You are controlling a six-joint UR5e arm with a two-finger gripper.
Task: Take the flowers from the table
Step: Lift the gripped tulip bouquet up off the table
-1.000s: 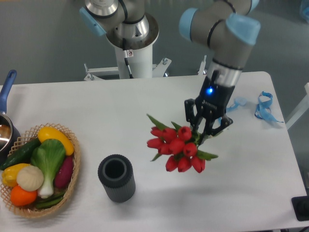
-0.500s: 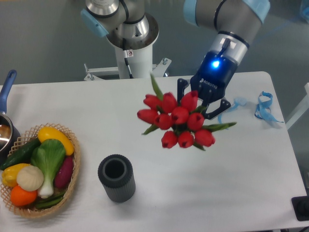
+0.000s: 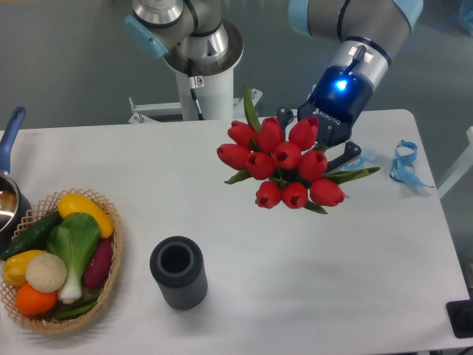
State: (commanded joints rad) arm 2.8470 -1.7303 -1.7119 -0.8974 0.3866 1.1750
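The flowers (image 3: 284, 164), a bunch of red tulips with green leaves, hang in the air above the white table (image 3: 244, 296), heads turned toward the camera. My gripper (image 3: 319, 148) sits behind and right of the blooms, shut on the stems. The stems and fingertips are mostly hidden by the flower heads.
A dark cylindrical vase (image 3: 178, 271) stands at the front centre. A wicker basket of vegetables (image 3: 59, 259) sits at the front left, with a pot (image 3: 9, 200) beyond it at the left edge. Blue ribbons (image 3: 405, 164) lie at the right edge.
The gripper has lifted the flowers higher above the table and carried them back and slightly right. The blooms now face the camera and look larger.
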